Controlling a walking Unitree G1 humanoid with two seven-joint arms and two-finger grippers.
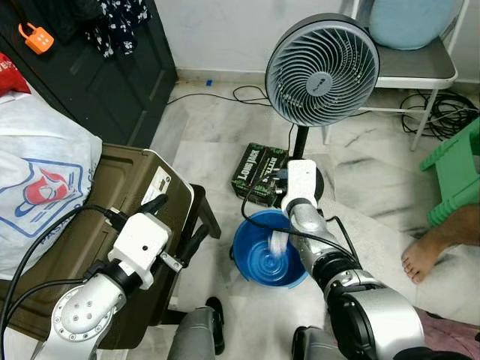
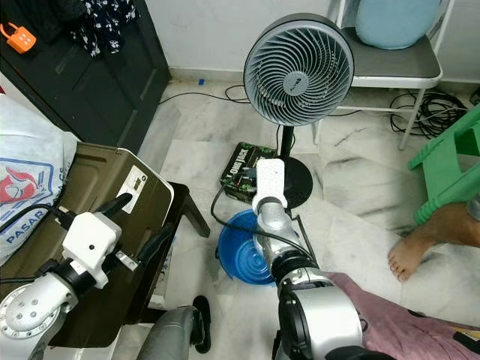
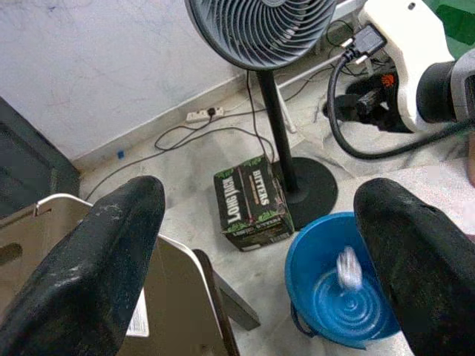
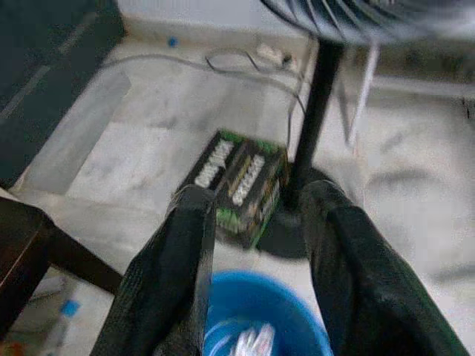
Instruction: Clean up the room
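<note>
A blue basin (image 1: 259, 262) stands on the marble floor at the foot of a fan. Inside it is a pale, blurred item (image 1: 279, 244), also seen in the left wrist view (image 3: 347, 268); I cannot tell what it is. My right arm reaches over the basin, and its gripper (image 4: 260, 196) is open with nothing between the fingers. My left gripper (image 1: 176, 221) is open and empty, held over the edge of an olive-brown case (image 1: 82, 217) to the left of the basin.
A standing fan (image 1: 322, 69) and a green carton (image 1: 259, 172) are just behind the basin. A white plastic bag (image 1: 37, 172) lies on the left. A person's bare foot (image 1: 427, 251), a green stool (image 1: 457, 169) and a white chair (image 1: 416, 71) are on the right; cables trail along the wall.
</note>
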